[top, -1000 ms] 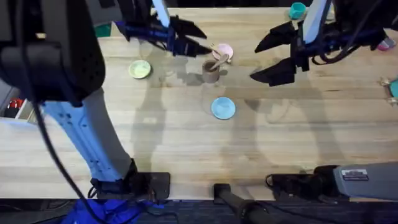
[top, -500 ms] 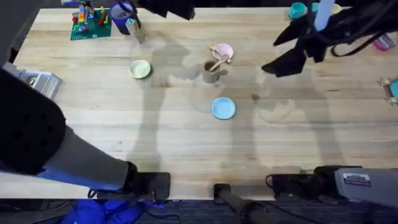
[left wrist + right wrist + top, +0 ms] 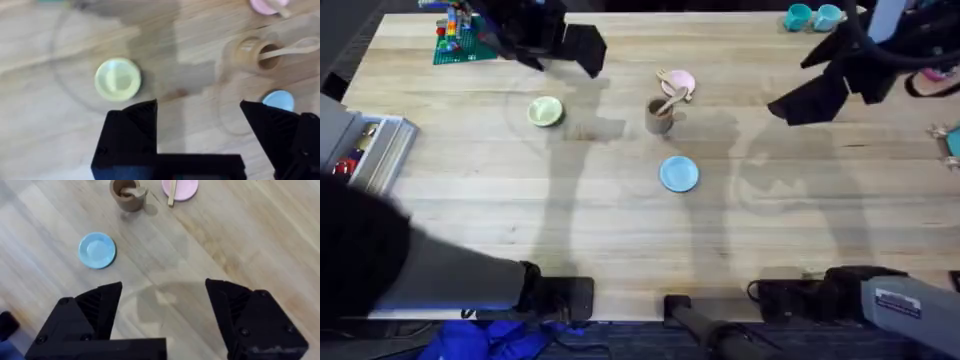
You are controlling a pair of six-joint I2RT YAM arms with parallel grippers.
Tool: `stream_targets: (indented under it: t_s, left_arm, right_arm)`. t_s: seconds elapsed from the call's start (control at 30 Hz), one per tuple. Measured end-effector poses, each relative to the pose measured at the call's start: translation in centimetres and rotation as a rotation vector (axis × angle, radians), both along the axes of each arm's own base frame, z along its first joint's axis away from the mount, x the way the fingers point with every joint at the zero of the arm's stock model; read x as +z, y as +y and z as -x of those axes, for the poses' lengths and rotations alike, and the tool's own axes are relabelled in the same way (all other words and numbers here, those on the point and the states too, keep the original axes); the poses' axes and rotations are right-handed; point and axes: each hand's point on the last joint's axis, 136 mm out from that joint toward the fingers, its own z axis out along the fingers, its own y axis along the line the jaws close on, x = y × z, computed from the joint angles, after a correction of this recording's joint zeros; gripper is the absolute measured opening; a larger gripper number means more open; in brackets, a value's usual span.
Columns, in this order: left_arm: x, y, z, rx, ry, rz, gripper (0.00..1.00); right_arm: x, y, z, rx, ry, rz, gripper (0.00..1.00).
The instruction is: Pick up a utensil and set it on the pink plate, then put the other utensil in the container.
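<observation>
table (image 3: 620, 230): pale wood planks, flat, matte, centre of overhead frame.
left gripper (image 3: 200, 130): upper left of overhead, black fingers spread wide, holding nothing.
right gripper (image 3: 162, 307): upper right of overhead, fingers wide apart, holding nothing.
pink plate (image 3: 679, 82): round, raised rim, smooth; upper centre, between both grippers, well apart from each.
cup (image 3: 659, 116): tan cylinder, dark inside, just below the plate.
fork (image 3: 172, 192): pale wood, resting on the plate, long axis near vertical in right wrist frame, handle overhanging the rim.
spoon (image 3: 287, 49): pale wood, standing tilted in the cup.
next move: likely none; both placements look done.
</observation>
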Motion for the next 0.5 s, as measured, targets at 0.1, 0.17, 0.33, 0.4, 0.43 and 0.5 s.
stream_targets:
  t_s: [0.1,0.17,0.33,0.4,0.43,0.5]
  left_arm:
    - [1.1,0.6,2.1,0.036,-0.037,-0.033,0.998]
    - [1.8,0.8,3.7,0.051,-0.06,-0.043,0.998]
    - [1.8,1.7,7.1,0.107,-0.081,-0.065,0.998]
    - [1.2,2.0,8.2,0.124,-0.072,-0.074,0.997]
    - [0.9,2.1,8.8,0.13,-0.066,-0.078,0.998]
    - [0.3,2.4,9.7,0.143,-0.057,-0.086,0.998]
  right_arm:
    - [-0.1,-0.1,0.9,-0.017,0.034,0.0,0.997]
    - [-0.3,-0.1,1.4,-0.023,0.06,-0.003,0.996]
    - [-0.7,0.0,2.4,-0.04,0.116,-0.011,0.997]
    - [-0.7,0.0,2.4,-0.065,0.13,-0.023,0.996]
    - [-0.7,0.0,2.4,-0.082,0.139,-0.029,0.996]
    - [-0.7,-0.1,2.7,-0.115,0.157,-0.033,0.997]
